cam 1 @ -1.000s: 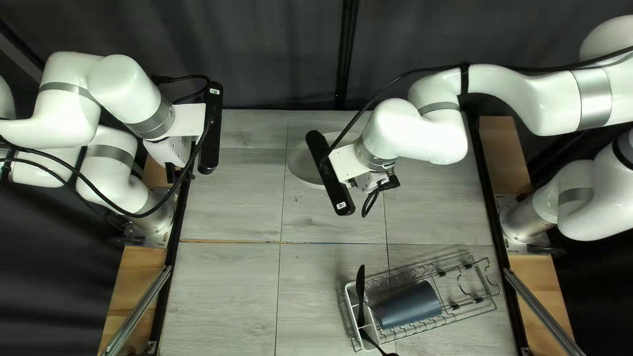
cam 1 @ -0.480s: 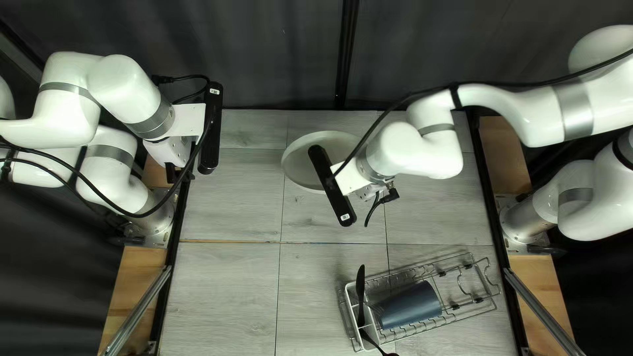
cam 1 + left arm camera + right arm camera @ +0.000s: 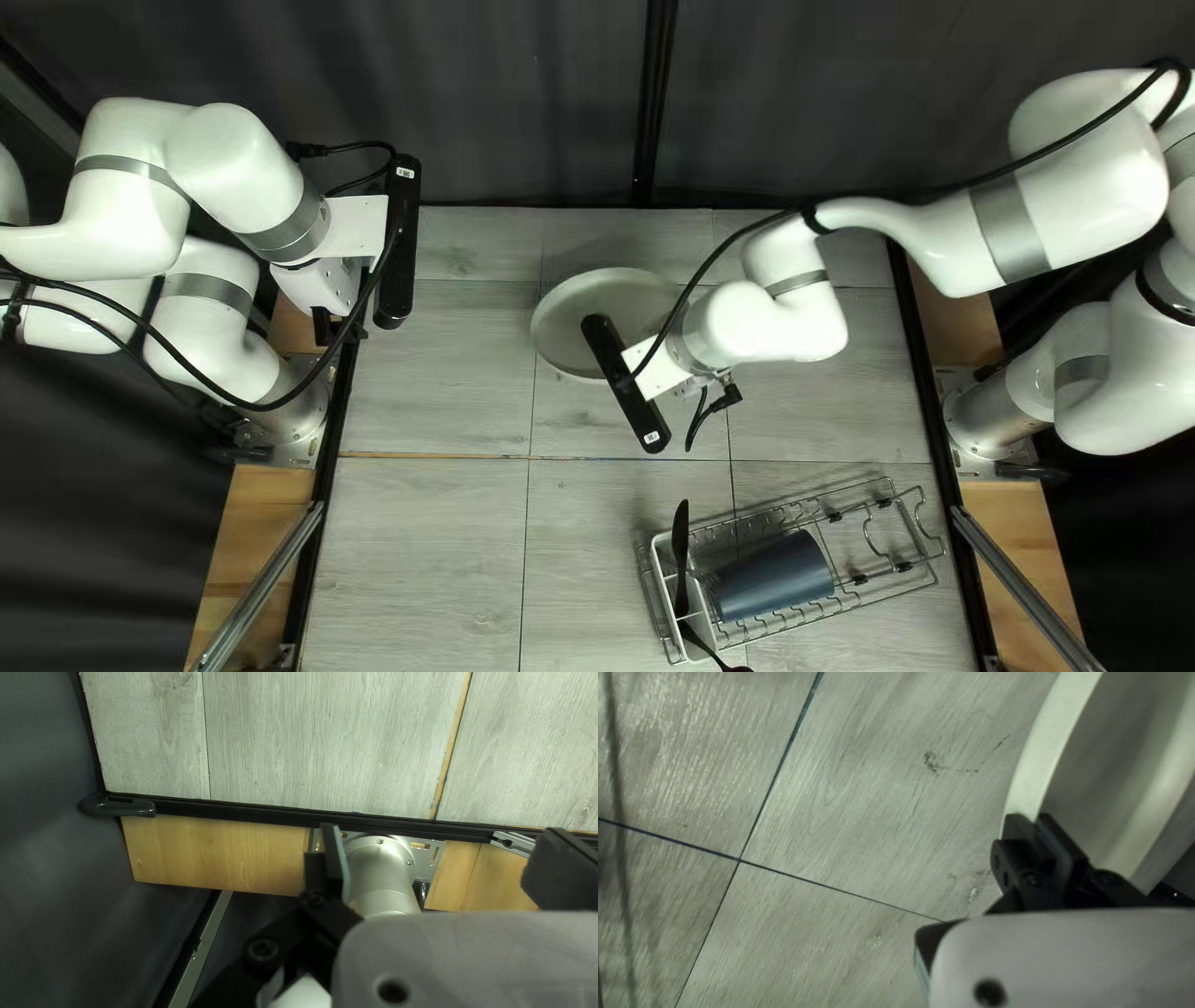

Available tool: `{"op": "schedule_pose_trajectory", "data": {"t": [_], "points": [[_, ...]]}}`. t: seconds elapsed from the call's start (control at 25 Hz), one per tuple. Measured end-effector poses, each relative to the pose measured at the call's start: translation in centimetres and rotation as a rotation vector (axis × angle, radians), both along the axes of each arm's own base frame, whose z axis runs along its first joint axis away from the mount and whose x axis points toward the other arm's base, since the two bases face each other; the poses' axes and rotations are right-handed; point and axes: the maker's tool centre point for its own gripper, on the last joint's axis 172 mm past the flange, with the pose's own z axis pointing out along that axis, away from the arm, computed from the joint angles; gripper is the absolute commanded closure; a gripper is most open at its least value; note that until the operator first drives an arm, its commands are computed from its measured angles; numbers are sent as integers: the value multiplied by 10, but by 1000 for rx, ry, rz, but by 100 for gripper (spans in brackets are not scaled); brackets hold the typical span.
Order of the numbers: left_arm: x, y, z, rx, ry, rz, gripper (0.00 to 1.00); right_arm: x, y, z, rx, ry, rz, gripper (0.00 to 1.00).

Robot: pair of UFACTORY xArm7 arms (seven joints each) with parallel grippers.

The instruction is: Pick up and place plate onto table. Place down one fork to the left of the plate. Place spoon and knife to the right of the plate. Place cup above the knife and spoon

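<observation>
Your right hand is gripping the plate by its rim, likely leaving the base free for the counter. Your left hand is waiting open and empty. The rack is keeping the cup and dark cutlery ready.
</observation>
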Motion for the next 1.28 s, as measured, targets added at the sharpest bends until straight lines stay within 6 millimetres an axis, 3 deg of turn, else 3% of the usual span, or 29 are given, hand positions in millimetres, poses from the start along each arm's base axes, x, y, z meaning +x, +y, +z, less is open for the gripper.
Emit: {"op": "schedule_pose_trajectory", "data": {"t": [0.76,0.8,0.84,0.88,0.92,0.96,1.0,1.28], "points": [[0,0,0,0,0,0,0,-2,20,-61,48,59,61,98],[0,0,0,0,0,0,0,-2,21,-65,49,64,64,90],[0,0,0,0,0,0,0,-2,22,-67,51,68,66,89],[0,0,0,0,0,0,0,-2,23,-69,52,71,67,40],[0,0,0,0,0,0,0,-2,23,-70,53,74,68,20],[0,0,0,0,0,0,0,-1,23,-70,54,76,69,14],[0,0,0,0,0,0,0,-1,24,-70,55,79,70,0],[0,0,0,0,0,0,0,3,20,-50,58,79,62,0]]}}
